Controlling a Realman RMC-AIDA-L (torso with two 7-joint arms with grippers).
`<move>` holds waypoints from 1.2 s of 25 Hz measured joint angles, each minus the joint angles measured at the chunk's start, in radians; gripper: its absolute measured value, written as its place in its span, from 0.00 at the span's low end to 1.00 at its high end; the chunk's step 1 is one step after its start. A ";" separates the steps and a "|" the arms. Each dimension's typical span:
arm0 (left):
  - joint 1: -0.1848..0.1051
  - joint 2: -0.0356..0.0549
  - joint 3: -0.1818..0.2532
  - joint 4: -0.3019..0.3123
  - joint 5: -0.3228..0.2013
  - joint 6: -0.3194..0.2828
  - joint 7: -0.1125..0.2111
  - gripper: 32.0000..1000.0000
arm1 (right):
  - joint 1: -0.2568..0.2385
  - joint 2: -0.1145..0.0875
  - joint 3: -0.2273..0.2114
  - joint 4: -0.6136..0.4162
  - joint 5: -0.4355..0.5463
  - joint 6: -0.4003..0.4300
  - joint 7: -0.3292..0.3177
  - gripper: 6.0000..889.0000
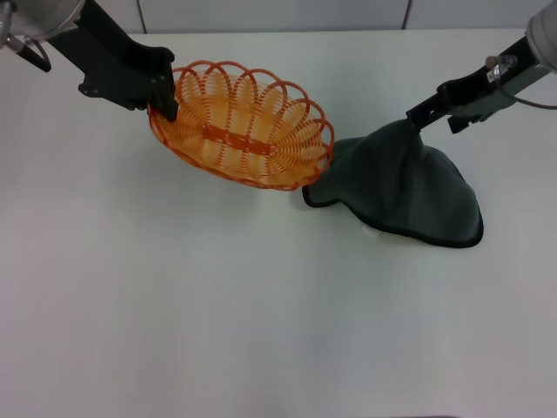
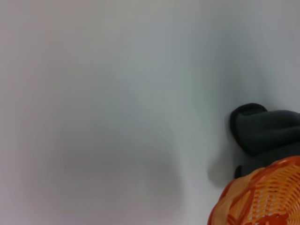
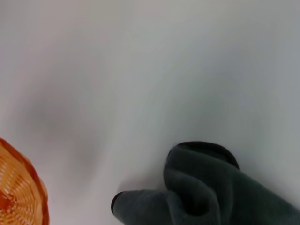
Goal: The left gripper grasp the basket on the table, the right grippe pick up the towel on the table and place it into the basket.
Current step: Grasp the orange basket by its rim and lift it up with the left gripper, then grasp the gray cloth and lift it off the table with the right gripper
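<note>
Left gripper: I see the left gripper (image 1: pixel 165 97) clamped on the basket's rim at its left end, arm coming in from the far left corner.
Basket: the basket (image 1: pixel 242 124) is orange wire, oval, tilted, left end lifted by the claw, right end low and clear of the towel edge. Nothing inside it. Its rim also shows in the left wrist view (image 2: pixel 262 199) and the right wrist view (image 3: pixel 21 192).
Right gripper: the right gripper (image 1: pixel 416 118) is open over the towel's top, arm reaching in from the far right.
Towel: the towel (image 1: pixel 405 183) is dark grey-green, in a tent shape, lower hem with black edging still spread on the table. It sits just right of the basket, left corner clear of the basket's rim. Folds are visible in both wrist views (image 2: pixel 265 133) (image 3: pixel 211 187).
Tag: small white bit (image 1: pixel 372 231) under the near hem, too small to be sure.
Table: the table (image 1: pixel 218 305) is plain white.
</note>
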 joint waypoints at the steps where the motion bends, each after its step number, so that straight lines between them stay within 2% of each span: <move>1: -0.001 0.0001 0.000 0.000 0.000 0.000 0.000 0.07 | 0.000 0.000 0.001 0.008 0.000 -0.009 -0.004 0.99; 5: -0.002 0.0007 0.000 0.000 -0.005 -0.001 0.000 0.07 | 0.007 0.004 0.004 0.051 0.002 -0.066 -0.029 0.99; 6: -0.002 0.0013 -0.001 0.001 -0.008 0.000 0.000 0.07 | 0.011 0.011 0.002 0.074 0.003 -0.113 -0.048 0.99; 7: -0.002 0.0022 -0.004 0.001 -0.011 0.000 0.000 0.07 | 0.011 0.011 0.002 0.074 0.003 -0.113 -0.048 0.99; 11: -0.002 0.0070 -0.021 0.000 -0.012 0.003 0.002 0.07 | 0.027 0.034 -0.001 0.143 0.003 -0.221 -0.096 0.99; 16: -0.002 0.0077 -0.023 -0.002 -0.012 0.008 0.003 0.07 | 0.051 0.064 -0.011 0.240 -0.003 -0.330 -0.155 0.99; 21: -0.002 0.0060 -0.023 -0.004 -0.012 0.010 0.004 0.07 | 0.050 0.093 -0.047 0.258 -0.005 -0.353 -0.161 0.99; 25: -0.002 0.0040 -0.023 -0.005 -0.012 0.010 0.004 0.07 | 0.046 0.096 -0.065 0.299 -0.008 -0.376 -0.150 0.99; 30: -0.001 0.0035 -0.023 -0.006 -0.012 0.011 0.006 0.07 | 0.038 0.099 -0.121 0.312 -0.009 -0.399 -0.113 0.99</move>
